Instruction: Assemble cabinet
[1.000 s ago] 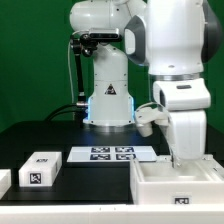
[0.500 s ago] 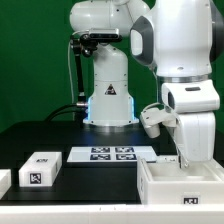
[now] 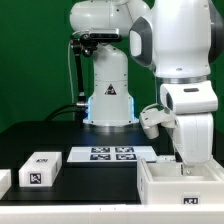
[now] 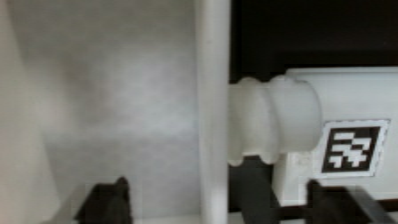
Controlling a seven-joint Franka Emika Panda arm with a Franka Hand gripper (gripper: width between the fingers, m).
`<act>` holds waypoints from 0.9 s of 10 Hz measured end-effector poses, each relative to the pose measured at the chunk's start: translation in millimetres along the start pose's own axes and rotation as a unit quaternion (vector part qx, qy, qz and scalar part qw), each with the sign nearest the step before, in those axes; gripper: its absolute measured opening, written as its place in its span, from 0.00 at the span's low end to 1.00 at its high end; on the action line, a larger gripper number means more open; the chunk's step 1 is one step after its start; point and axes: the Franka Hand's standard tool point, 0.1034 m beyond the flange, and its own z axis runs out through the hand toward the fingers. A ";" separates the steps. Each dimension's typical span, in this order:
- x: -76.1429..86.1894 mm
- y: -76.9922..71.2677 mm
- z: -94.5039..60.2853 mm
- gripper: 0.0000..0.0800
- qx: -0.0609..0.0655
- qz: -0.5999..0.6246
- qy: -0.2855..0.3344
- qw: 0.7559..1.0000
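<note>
The cabinet (image 3: 180, 186), a large white open box with a small tag on its front, stands at the front of the exterior view's right. My gripper (image 3: 186, 166) reaches down onto its top edge. In the wrist view the gripper (image 4: 198, 205) is open. Its dark fingers (image 4: 111, 202) stand apart on either side of the cabinet's thin white wall (image 4: 214, 100), with gaps to both. The cabinet's pale inside (image 4: 98, 100) fills one side. A white rounded part with a tag (image 4: 329, 125) lies on the black table just outside the wall.
The marker board (image 3: 110, 153) lies flat in front of the robot base. A small white tagged block (image 3: 40, 167) sits at the exterior view's left, and another white piece (image 3: 4, 180) is cut off by the left edge. The table is black.
My arm and the cabinet shifted toward the exterior view's right between one second and half a second ago. Since then my gripper has opened and my arm has shifted slightly, while the cabinet stayed still.
</note>
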 end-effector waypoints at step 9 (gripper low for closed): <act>-2.4 -0.4 -2.9 0.81 0.002 0.010 -0.002 1.000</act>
